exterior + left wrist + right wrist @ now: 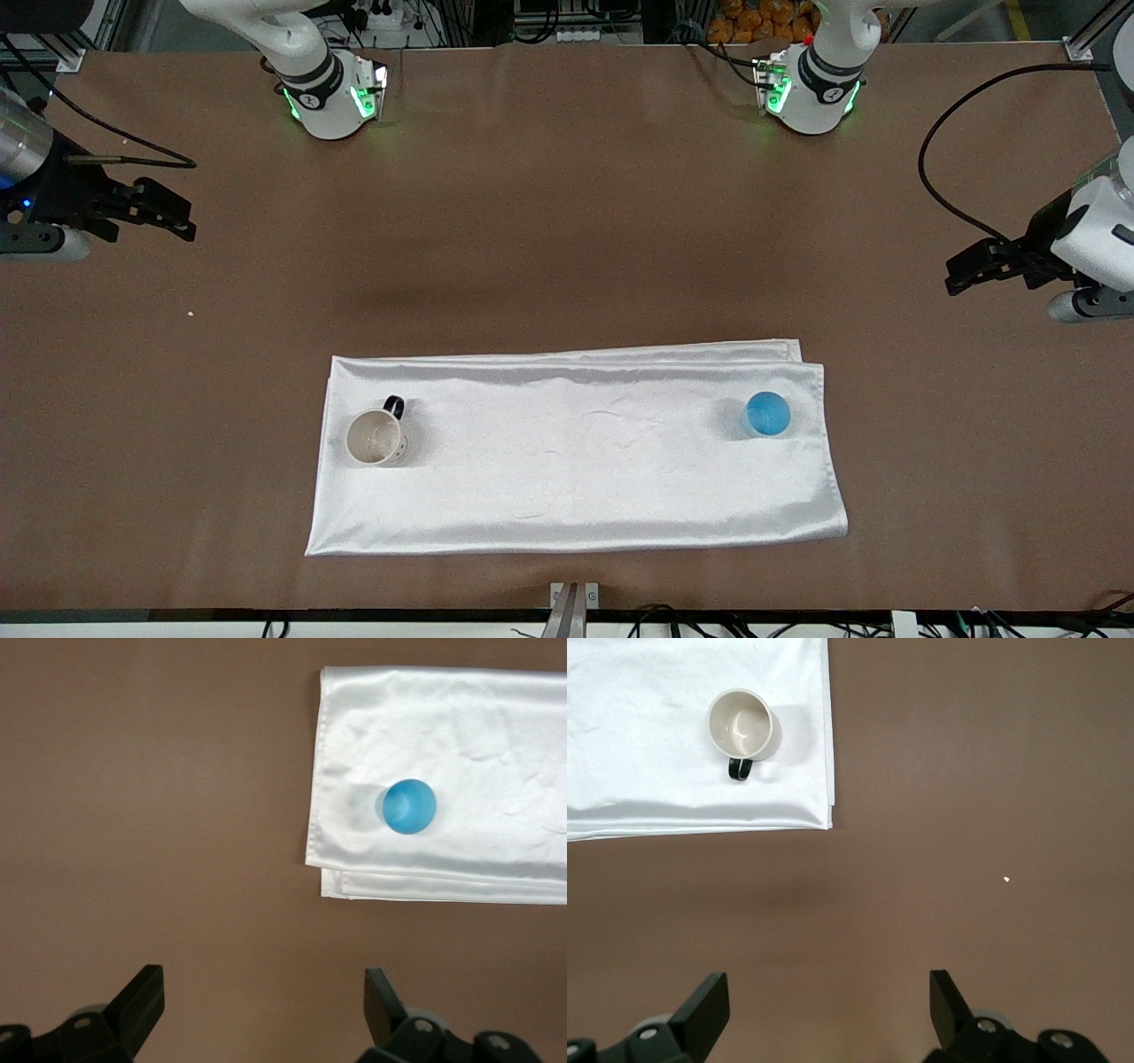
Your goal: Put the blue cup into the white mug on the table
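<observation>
The blue cup (767, 414) stands upright on the white cloth (576, 452), at the cloth's end toward the left arm, and the white mug (376, 437) stands on the same cloth at the end toward the right arm, its black handle turned away from the front camera; the two are well apart. The left gripper (961, 273) hangs over bare bench (567, 221) off the cup's end of the cloth with its jaws spread and empty, and the right gripper (177, 217) waits over bare bench off the mug's end, jaws likewise spread. Nothing has been grasped yet. The likely trouble lies in the cloth: it is shiny, folded and faintly wrinkled, so a jaw brushing it could drag the fabric and slide or tip the cup, or shift the mug before the drop. The cup looks only slightly narrower than the mug, so a release off centre could catch the rim and knock the mug over. The bench is a flat brown covering with a small pale speck (190, 312) near the right gripper; cables and the arms' bases line its edges.
</observation>
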Controlling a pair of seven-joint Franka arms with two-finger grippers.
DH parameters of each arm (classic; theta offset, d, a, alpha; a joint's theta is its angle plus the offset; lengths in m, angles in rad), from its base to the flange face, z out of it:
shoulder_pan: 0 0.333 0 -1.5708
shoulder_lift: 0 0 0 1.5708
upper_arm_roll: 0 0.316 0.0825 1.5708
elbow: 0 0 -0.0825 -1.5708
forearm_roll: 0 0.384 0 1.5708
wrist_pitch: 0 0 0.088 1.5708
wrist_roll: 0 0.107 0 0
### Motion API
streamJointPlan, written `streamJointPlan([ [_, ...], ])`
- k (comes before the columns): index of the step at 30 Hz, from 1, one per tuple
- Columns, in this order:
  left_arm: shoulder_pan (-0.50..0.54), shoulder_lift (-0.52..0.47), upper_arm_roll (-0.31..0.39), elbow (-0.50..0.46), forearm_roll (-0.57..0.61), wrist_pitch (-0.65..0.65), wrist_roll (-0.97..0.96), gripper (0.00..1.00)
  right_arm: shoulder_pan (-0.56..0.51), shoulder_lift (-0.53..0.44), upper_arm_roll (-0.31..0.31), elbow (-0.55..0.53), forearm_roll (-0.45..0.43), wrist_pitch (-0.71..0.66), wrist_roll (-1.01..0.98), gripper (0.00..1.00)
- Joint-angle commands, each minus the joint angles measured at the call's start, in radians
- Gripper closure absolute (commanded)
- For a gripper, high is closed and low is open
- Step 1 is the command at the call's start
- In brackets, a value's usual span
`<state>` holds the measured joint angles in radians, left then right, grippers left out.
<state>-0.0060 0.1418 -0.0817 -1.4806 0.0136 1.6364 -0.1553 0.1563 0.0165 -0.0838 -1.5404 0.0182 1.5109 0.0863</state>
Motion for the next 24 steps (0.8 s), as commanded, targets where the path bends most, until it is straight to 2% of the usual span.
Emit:
streamJointPlan([
  [1,0.005,0.042,0.005,-0.012,-0.073,0.063,0.025,0.0,0.0,-0.004,-0.004,0.006,0.002,-0.015,0.013,0.0],
  [9,-0.032,0.139,0.005,-0.014,-0.066,0.161,0.01,0.0,0.002,0.007,-0.004,0.0,0.002,-0.003,0.013,0.0],
  [13,-0.045,0.199,0.005,-0.015,-0.057,0.223,0.005,0.0,0.008,0.042,-0.002,-0.007,0.002,0.05,0.013,0.0],
  [24,-0.146,0.344,0.007,-0.013,0.034,0.391,-0.095,0.0,0.072,0.247,-0.001,-0.017,0.002,0.308,0.013,0.0],
])
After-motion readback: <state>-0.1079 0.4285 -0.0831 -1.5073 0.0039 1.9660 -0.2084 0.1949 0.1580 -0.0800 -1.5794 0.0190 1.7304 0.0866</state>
